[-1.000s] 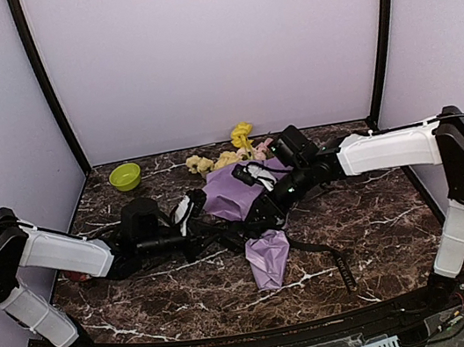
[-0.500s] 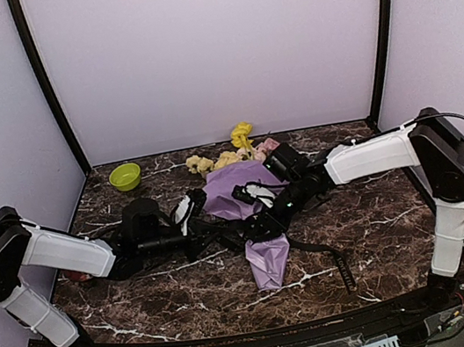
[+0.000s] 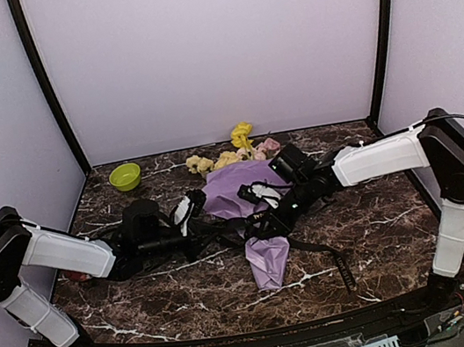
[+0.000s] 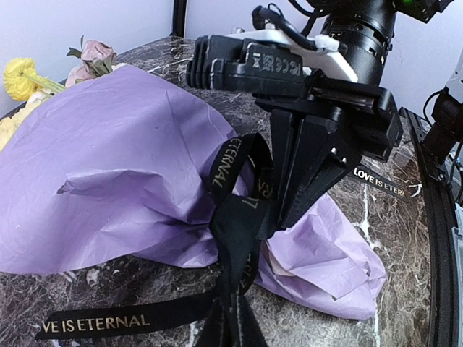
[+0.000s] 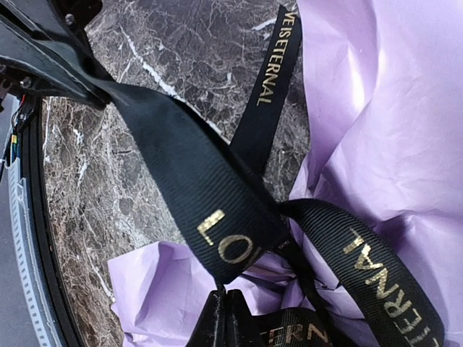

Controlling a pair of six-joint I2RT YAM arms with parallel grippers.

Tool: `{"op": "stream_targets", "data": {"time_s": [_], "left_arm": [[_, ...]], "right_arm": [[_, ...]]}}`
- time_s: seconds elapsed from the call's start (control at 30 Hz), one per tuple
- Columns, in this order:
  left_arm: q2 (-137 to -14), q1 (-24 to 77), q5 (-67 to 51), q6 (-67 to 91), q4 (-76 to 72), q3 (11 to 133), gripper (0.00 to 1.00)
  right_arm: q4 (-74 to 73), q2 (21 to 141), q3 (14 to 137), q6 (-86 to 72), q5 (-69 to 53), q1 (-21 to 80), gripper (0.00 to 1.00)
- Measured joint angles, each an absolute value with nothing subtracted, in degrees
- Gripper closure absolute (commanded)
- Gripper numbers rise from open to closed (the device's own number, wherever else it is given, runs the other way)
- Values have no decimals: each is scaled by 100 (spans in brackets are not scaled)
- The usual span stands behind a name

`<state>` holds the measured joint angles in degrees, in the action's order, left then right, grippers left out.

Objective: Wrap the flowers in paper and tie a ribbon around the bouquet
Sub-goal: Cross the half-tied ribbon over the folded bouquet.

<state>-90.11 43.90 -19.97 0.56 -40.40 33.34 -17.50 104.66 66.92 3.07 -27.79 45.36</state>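
The ribbon (image 4: pixel 230 166), black with gold lettering, circles the lilac-wrapped bouquet (image 4: pixel 123 159) on the worktop (image 3: pixel 375 230), with left fingers (image 5: pixel 72 76) and right fingers (image 4: pixel 304 181) each clamped on it.

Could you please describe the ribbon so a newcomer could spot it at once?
On the marble table, find the lilac paper bundle at the centre. The ribbon loops around its pinched waist, one end trailing near-right. Unlike the arms' black cables, it is flat with gold lettering.

Dk marble table (image 3: pixel 392 227), lilac walls (image 3: pixel 212 52)
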Motion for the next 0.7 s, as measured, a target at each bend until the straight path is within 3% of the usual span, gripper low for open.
{"op": "stream_targets", "data": {"time_s": [0.7], "left_arm": [[-9008,4390,-1660,45,-4023,3240,100]], "right_arm": [[-2110,10626,7269,23,-2762,4530,100]]}}
